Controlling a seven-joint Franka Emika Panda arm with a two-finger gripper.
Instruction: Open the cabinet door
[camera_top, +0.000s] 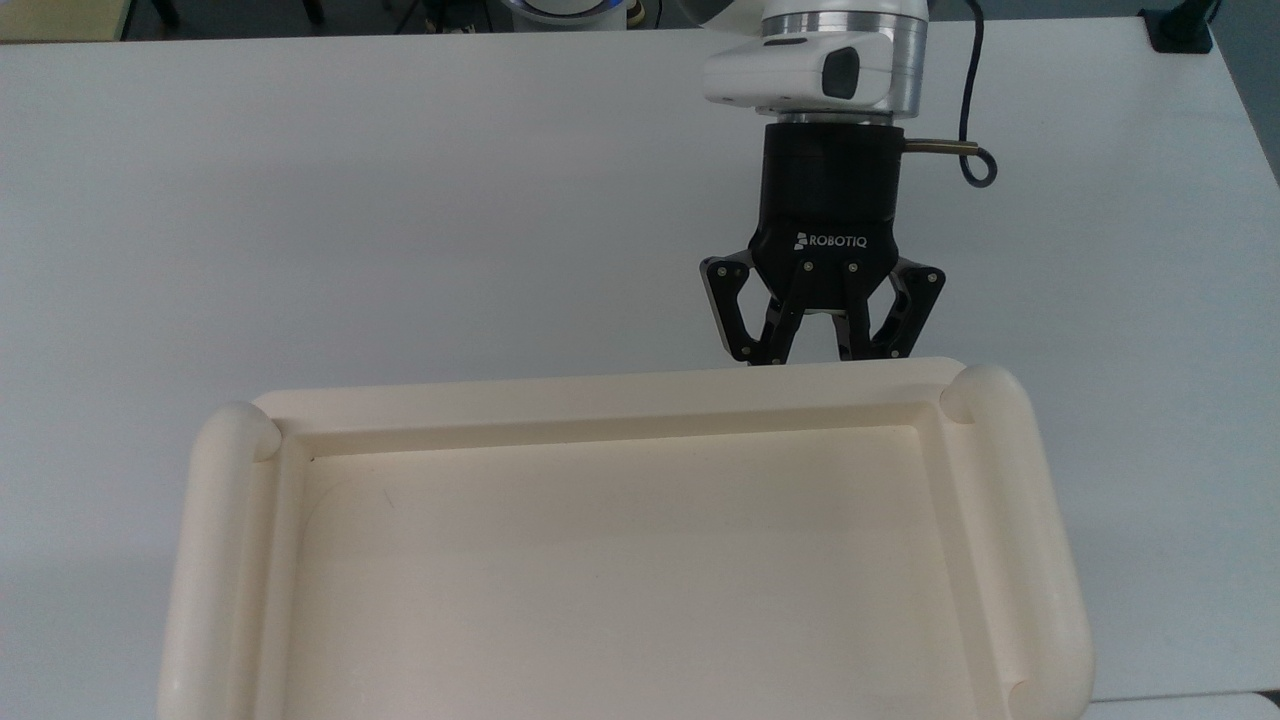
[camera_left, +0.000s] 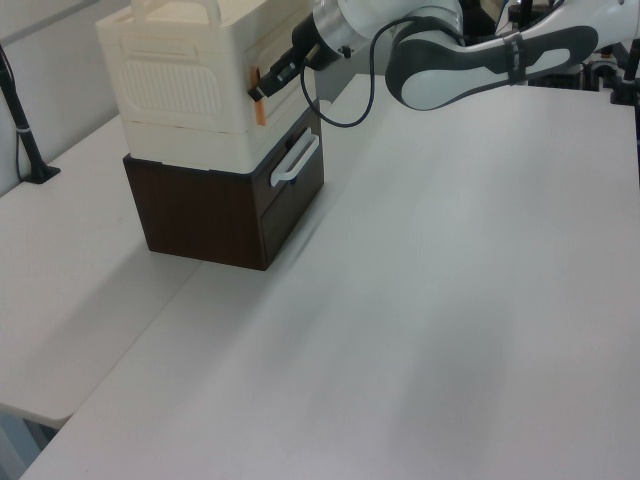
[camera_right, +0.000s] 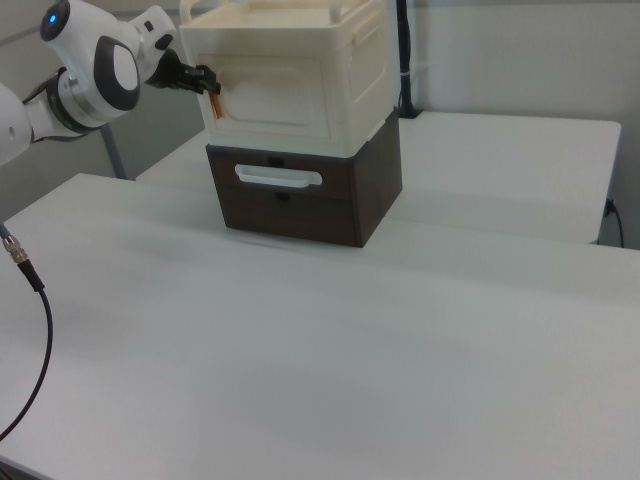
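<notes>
We had our tool part open around the orange tab at the edge of the cabinet door, on the cream cabinet, ready to pull it open.

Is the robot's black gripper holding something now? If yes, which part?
No. The black gripper is part open around the small orange tab at the free edge of the cream plastic cabinet door.

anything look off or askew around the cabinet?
Nothing stands out. The cabinet sits squarely on the dark drawer unit, its door flush and closed, with the hand at the door's orange-tabbed edge.
</notes>
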